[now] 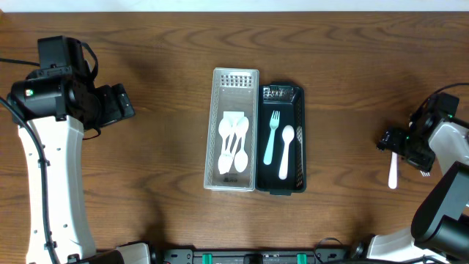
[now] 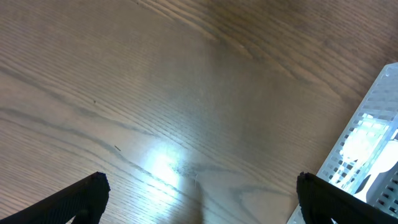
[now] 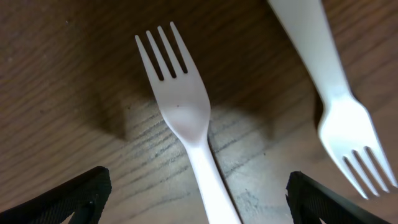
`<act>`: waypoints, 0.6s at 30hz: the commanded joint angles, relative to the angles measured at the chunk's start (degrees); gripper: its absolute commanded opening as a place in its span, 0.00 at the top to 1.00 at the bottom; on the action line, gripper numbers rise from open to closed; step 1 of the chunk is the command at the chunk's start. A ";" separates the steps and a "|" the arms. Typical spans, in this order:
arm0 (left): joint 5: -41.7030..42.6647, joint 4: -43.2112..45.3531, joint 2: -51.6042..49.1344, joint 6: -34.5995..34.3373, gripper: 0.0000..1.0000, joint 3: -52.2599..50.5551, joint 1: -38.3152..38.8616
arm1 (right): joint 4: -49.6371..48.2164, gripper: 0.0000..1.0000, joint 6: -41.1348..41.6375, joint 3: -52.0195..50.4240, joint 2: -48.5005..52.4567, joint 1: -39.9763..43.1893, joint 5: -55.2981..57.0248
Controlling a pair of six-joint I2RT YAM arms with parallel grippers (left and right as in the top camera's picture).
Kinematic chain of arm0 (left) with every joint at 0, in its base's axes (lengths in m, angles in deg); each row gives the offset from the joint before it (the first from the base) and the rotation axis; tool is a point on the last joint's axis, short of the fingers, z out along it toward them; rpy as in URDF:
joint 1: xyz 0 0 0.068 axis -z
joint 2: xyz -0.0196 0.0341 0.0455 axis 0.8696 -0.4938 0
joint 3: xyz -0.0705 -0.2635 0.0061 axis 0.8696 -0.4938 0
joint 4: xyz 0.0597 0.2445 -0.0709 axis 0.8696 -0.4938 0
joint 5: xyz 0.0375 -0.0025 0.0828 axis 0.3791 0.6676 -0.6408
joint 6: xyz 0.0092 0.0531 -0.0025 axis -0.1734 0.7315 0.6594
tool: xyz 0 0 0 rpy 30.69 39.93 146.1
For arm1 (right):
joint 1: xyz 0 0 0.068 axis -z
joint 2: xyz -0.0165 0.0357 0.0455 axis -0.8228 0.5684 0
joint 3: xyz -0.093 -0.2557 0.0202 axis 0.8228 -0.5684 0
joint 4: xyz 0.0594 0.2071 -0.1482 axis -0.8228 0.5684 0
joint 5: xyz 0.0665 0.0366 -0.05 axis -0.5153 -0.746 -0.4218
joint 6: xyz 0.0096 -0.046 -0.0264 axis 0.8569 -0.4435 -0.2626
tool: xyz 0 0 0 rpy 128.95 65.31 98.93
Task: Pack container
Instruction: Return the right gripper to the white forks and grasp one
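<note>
A white perforated basket (image 1: 234, 78) in the table's middle holds several white spoons (image 1: 234, 143). Beside it on the right, a black container (image 1: 281, 190) holds a teal fork (image 1: 271, 136) and a white spoon (image 1: 286, 150). My right gripper (image 3: 199, 199) is open low over the table at the far right (image 1: 399, 143). A white fork (image 3: 186, 118) lies between its fingers, and a second white fork (image 3: 342, 124) lies to its right. My left gripper (image 2: 202, 199) is open and empty over bare wood at the left (image 1: 124, 103). The basket's edge (image 2: 367, 149) shows in the left wrist view.
The wooden table (image 1: 168, 44) surrounds both containers. A white fork handle (image 1: 393, 172) lies by the right gripper near the table's right edge. The arm bases stand at the front corners.
</note>
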 commanded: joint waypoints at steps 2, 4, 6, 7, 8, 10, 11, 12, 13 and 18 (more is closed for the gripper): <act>0.39 -0.17 -0.11 -0.13 0.02 -0.44 -0.13 | -2.45 0.07 -0.74 -2.29 0.39 0.22 -1.18; 0.39 -0.17 -0.11 -0.13 0.02 -0.44 -0.13 | -3.54 0.07 -0.76 -2.64 0.39 0.22 -1.51; 0.39 -0.17 -0.11 -0.13 0.02 -0.44 -0.13 | -4.35 0.07 -1.40 -2.89 0.39 0.22 -1.53; 0.39 -0.17 -0.11 -0.13 0.02 -0.44 -0.13 | -4.50 0.07 -2.05 -2.95 0.39 0.22 -1.53; 0.42 -0.17 -0.11 -0.13 0.02 -0.44 -0.13 | -4.63 0.07 -2.60 -3.02 0.39 0.22 -1.53; 0.42 -0.17 -0.11 -0.13 0.02 -0.44 -0.13 | -4.61 0.07 -2.86 -3.04 0.52 0.22 -1.53; 0.39 -0.17 -0.11 -0.13 0.02 -0.44 -0.13 | -4.61 0.07 -2.86 -3.04 0.70 0.22 -1.53; 0.39 -0.17 -0.11 -0.13 0.02 -0.44 -0.13 | -4.61 0.07 -2.86 -3.06 0.90 0.22 -1.53; 0.39 -0.17 -0.11 -0.13 0.02 -0.44 -0.13 | -4.61 0.07 -2.89 -3.06 1.33 0.22 -1.53; 0.42 -0.17 -0.11 -0.13 0.02 -0.44 -0.13 | -4.57 0.07 -2.86 -3.06 4.46 0.20 -1.75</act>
